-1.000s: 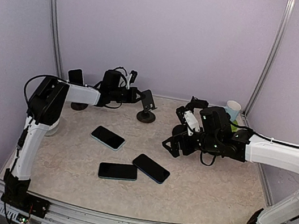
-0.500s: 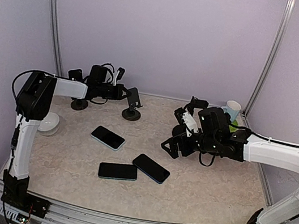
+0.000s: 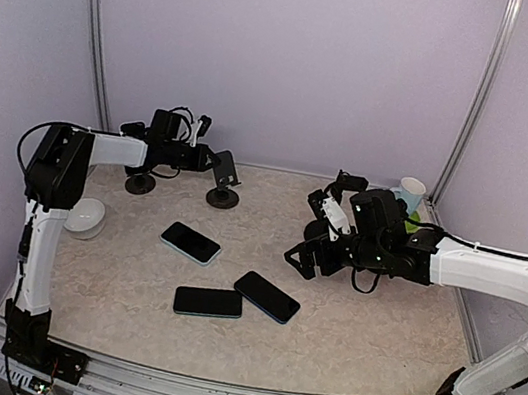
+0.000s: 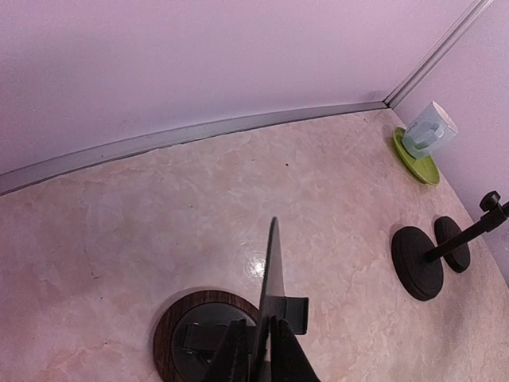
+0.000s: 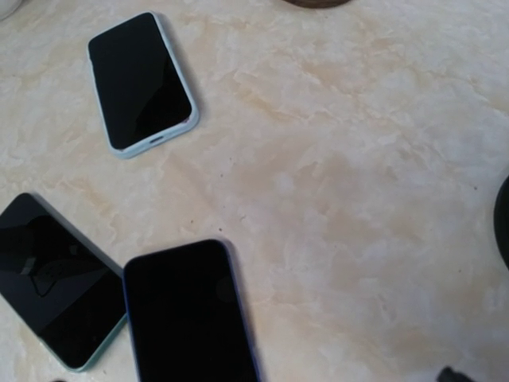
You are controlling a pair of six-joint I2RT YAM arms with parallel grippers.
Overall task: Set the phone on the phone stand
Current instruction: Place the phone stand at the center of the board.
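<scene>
Three phones (image 3: 209, 302) are lying flat on the counter (image 3: 374, 328), well apart from the phone stand (image 3: 222, 194) sitting by the back wall (image 3: 297, 61). Your left hand (image 3: 207, 160) is letting go of that stand's plate (image 4: 273, 270), fingers (image 4: 235, 362) nearly together. Your right hand (image 3: 310, 238) is hovering beside the phones, fingers wide apart, gripping nothing.

Your top external view sits high at the near edge, looking down and forward across the whole table (image 3: 374, 328) to the back wall (image 3: 287, 59). Your left wrist view rides low and close over the phone stand (image 4: 208, 338), facing the far right corner and the cup (image 4: 427, 131); the top view shows both too. Your right wrist view looks almost straight down, close on the phones (image 5: 141, 79) seen mid-table from above.
</scene>
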